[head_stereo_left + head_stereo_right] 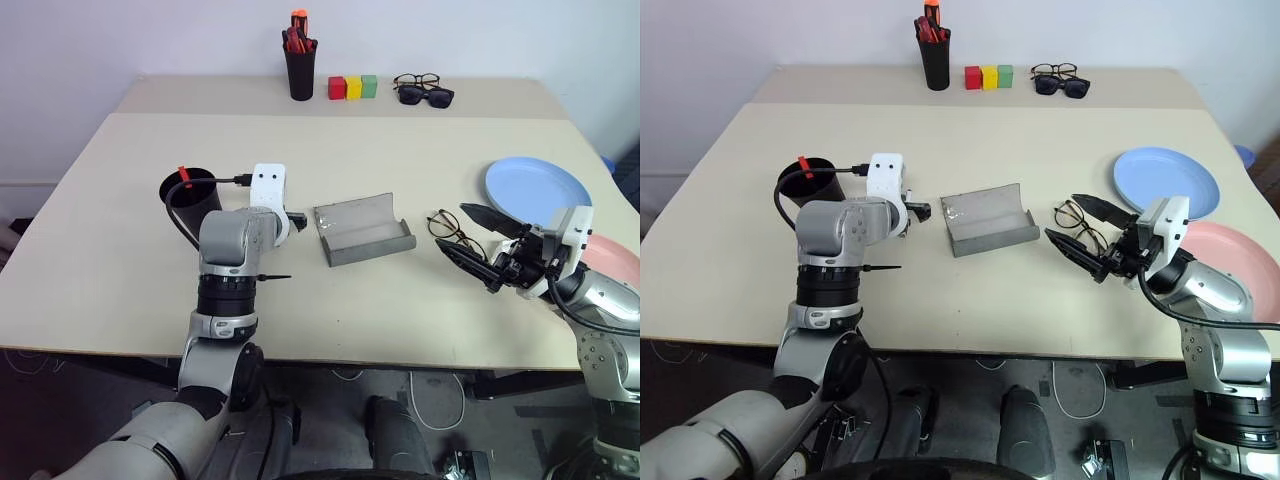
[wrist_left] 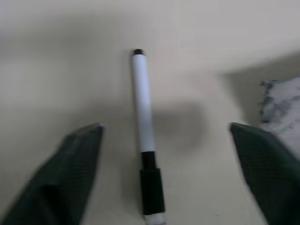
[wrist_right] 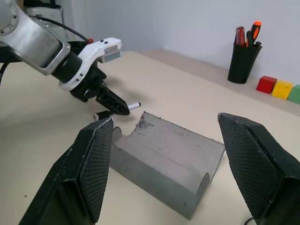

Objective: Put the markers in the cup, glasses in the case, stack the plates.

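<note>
A white marker point(image 2: 142, 112) with black ends lies flat on the table between the fingers of my open left gripper point(image 2: 165, 127), untouched. That gripper point(image 1: 296, 216) hangs between the black cup point(image 1: 190, 195) and the open grey case point(image 1: 362, 232). A small red strip sits on the rim of the cup. The wire-framed glasses point(image 1: 1069, 213) lie on the table right of the case. My right gripper point(image 1: 451, 227) hovers open over them with nothing in it. The light blue plate point(image 1: 537, 188) and the pink plate point(image 1: 612, 258) lie side by side at the right edge.
At the table's far side stand a black pen holder point(image 1: 300, 72) with red and orange pens, three coloured blocks point(image 1: 353, 87), and two more pairs of glasses point(image 1: 424, 90). A black cable point(image 1: 178, 215) loops from my left wrist beside the cup.
</note>
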Controlling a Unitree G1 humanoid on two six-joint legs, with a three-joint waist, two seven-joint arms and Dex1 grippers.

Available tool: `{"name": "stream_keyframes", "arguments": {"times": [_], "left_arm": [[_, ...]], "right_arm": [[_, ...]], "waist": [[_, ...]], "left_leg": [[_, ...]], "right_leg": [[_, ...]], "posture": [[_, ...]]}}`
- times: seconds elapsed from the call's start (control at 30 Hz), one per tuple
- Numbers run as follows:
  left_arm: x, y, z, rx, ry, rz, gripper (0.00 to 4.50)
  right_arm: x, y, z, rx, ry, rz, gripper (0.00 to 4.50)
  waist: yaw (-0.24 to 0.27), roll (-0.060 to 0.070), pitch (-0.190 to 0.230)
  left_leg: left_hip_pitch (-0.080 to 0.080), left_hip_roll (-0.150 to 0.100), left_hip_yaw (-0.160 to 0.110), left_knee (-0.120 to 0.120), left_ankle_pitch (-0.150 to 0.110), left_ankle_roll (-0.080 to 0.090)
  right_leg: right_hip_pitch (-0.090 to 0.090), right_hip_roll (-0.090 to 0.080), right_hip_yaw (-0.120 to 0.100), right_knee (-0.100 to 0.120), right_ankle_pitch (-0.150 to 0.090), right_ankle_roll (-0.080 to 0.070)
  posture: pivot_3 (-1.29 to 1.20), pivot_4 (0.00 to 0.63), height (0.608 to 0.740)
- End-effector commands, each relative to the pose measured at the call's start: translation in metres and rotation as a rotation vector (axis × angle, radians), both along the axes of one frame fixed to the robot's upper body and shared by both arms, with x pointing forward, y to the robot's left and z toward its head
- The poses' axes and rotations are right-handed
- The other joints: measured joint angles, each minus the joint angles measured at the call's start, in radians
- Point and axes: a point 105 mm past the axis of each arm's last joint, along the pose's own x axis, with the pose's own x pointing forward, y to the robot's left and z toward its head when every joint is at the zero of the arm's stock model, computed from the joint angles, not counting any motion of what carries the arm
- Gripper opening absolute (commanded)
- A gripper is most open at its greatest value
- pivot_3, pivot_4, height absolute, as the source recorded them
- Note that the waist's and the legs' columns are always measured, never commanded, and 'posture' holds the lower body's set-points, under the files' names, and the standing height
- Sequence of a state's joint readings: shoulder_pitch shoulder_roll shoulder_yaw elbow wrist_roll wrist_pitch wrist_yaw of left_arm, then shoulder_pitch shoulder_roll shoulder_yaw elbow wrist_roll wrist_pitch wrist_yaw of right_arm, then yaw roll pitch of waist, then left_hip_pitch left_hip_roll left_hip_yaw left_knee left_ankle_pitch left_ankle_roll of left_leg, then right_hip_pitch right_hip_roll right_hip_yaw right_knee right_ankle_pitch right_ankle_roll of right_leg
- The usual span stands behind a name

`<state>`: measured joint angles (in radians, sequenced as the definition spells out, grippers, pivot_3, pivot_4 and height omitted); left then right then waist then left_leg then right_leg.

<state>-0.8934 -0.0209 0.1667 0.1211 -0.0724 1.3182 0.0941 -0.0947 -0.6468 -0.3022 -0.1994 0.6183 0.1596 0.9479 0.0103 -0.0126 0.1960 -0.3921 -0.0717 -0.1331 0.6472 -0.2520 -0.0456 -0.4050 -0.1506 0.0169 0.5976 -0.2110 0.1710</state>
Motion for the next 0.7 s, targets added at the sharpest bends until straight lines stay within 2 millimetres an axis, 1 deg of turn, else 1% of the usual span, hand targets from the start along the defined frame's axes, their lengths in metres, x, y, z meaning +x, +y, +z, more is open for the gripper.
{"name": "stream_keyframes", "arguments": {"times": [0.03,0.13,0.3,0.33,0.37,0.5,0.53,0.57,0.7], "left_arm": [[0.009,0.002,0.014,0.013,-0.032,0.028,4.26],[0.012,0.000,0.008,0.008,0.005,0.036,4.26],[0.014,-0.006,-0.007,-0.022,0.110,0.060,4.26],[0.015,-0.005,-0.009,-0.028,0.117,0.073,3.74],[0.015,-0.006,-0.010,-0.034,0.125,0.080,3.43],[0.016,-0.015,-0.008,-0.051,0.127,0.063,1.52],[0.015,-0.015,-0.007,-0.054,0.128,0.062,0.95],[0.015,-0.016,-0.007,-0.056,0.129,0.062,0.54],[0.012,-0.020,-0.003,-0.057,0.112,0.012,0.54]], "right_arm": [[-0.006,-0.001,0.013,0.004,-0.072,-0.015,3.62],[-0.008,-0.001,0.012,0.005,-0.071,-0.024,3.62],[-0.010,-0.003,0.012,0.007,-0.072,-0.039,3.62],[-0.011,-0.003,0.012,0.007,-0.072,-0.041,3.62],[-0.012,-0.003,0.012,0.007,-0.071,-0.044,3.62],[-0.014,-0.005,0.012,0.004,-0.067,-0.056,3.62],[-0.015,-0.006,0.012,0.004,-0.067,-0.058,3.62],[-0.015,-0.006,0.012,0.004,-0.066,-0.059,3.62],[-0.014,-0.007,0.012,0.004,-0.065,-0.066,3.62]], "waist": [[0.001,0.000,0.000],[-0.001,0.000,0.000],[0.001,0.000,0.000],[0.001,0.000,0.000],[0.001,0.000,0.000],[0.002,0.000,0.000],[0.003,0.000,0.000],[0.003,0.000,0.000],[0.002,0.000,0.000]], "left_leg": [[0.000,0.000,0.000,0.000,0.000,0.000],[0.000,0.000,0.000,0.000,0.000,0.000],[0.000,0.000,0.000,0.000,0.000,0.000],[0.000,0.000,0.000,0.000,0.000,0.000],[0.000,0.000,0.000,0.000,0.000,0.000],[0.000,0.000,0.000,0.000,0.000,0.000],[0.000,0.000,0.000,0.000,0.000,0.000],[0.000,0.000,0.000,0.000,0.000,0.000],[0.000,0.000,0.000,0.000,0.000,0.000]], "right_leg": [[0.000,0.000,0.000,0.000,0.000,0.000],[0.000,0.000,0.000,0.000,0.000,0.000],[0.000,0.000,0.000,0.000,0.000,0.000],[0.000,0.000,0.000,0.000,0.000,0.001],[0.000,0.000,0.000,0.000,0.000,0.001],[0.000,0.000,0.000,0.000,0.000,0.001],[0.001,0.000,0.000,0.000,0.000,0.001],[0.001,0.000,0.000,0.000,0.000,0.001],[0.001,0.000,0.000,0.000,0.000,0.001]], "posture": [[0.00,0.150,0.739],[0.00,0.150,0.739],[0.00,0.150,0.739],[0.00,0.150,0.739],[0.00,0.150,0.739],[0.00,0.150,0.739],[0.00,0.150,0.739],[0.00,0.150,0.739],[0.00,0.150,0.739]]}}
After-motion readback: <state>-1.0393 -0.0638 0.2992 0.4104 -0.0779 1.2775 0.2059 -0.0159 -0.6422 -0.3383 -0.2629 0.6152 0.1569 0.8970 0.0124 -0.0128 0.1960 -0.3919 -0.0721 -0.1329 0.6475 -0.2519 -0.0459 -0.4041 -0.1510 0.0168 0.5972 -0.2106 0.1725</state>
